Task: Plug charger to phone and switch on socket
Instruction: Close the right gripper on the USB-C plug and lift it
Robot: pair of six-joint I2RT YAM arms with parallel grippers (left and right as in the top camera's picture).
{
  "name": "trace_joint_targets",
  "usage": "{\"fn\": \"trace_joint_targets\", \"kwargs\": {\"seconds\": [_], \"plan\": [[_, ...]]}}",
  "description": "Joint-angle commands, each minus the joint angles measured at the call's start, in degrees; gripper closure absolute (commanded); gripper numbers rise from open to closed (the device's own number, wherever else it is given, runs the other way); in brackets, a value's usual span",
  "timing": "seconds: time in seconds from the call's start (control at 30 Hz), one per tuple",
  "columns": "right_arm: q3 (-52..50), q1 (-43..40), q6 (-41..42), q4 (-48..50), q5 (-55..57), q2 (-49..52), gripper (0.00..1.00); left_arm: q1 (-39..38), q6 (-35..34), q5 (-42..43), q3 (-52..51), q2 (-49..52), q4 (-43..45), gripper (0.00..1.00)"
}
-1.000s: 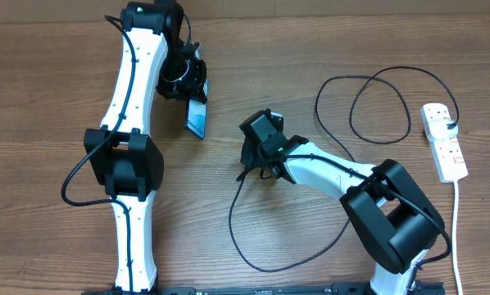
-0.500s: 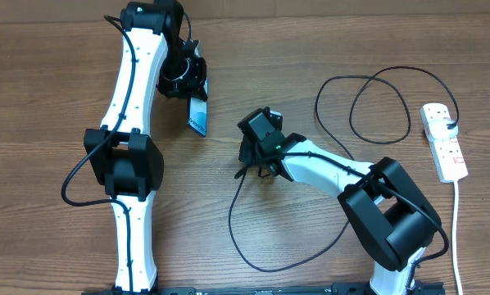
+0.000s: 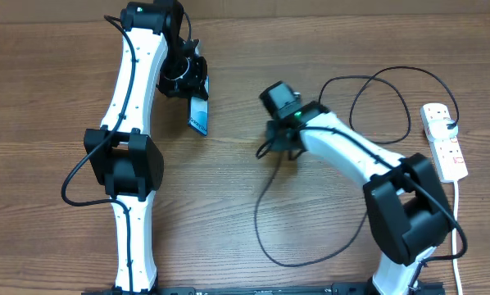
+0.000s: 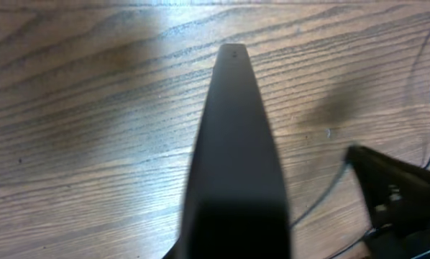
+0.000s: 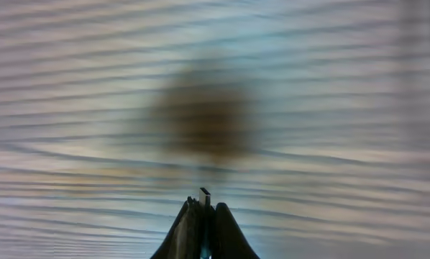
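My left gripper (image 3: 189, 90) is shut on the phone (image 3: 197, 115) and holds it tilted above the table, its blue screen showing in the overhead view. In the left wrist view the phone (image 4: 234, 144) is a dark slab seen edge-on, pointing away. My right gripper (image 3: 275, 147) is to the right of the phone and apart from it. It is shut on the charger's connector tip (image 5: 205, 193), which sticks out between the fingers (image 5: 226, 234). The charger cable (image 3: 265, 233) loops over the table to a black plug (image 3: 451, 125) in the white socket (image 3: 444, 147).
The socket's thick white cord (image 3: 459, 225) runs down the right edge toward the front. The black cable makes a second loop (image 3: 368, 106) at the back right. The right arm's dark gripper (image 4: 395, 194) shows at the lower right of the left wrist view.
My right gripper has moved right and slightly back, away from the phone, carrying the connector and dragging the cable loop with it. The left arm and phone have barely moved.
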Motion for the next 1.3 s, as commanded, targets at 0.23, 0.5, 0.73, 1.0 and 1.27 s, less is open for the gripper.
{"fn": "trace_joint_targets", "kwargs": {"seconds": [0.23,0.5,0.73,1.0,1.27], "plan": [[-0.83,-4.28,-3.1,-5.4,2.54,0.5,0.96,-0.39,-0.35,1.51,0.61,-0.72,1.18,0.96],[-7.48,-4.26,-2.49,-0.17,2.47,0.5,0.96,-0.39,-0.35,1.51,0.61,-0.72,1.36,0.96],[-9.42,-4.28,-2.51,0.94,2.47,0.5,0.75,-0.39,-0.35,1.51,0.61,-0.72,1.44,0.96],[-9.53,-4.28,-2.49,-0.04,-0.94,0.5,0.76,-0.39,-0.35,1.29,0.61,-0.72,1.46,0.96],[-9.53,-4.39,5.09,-3.93,-1.11,0.5,0.77,-0.39,-0.35,1.29,0.61,-0.72,1.42,0.96]]}}
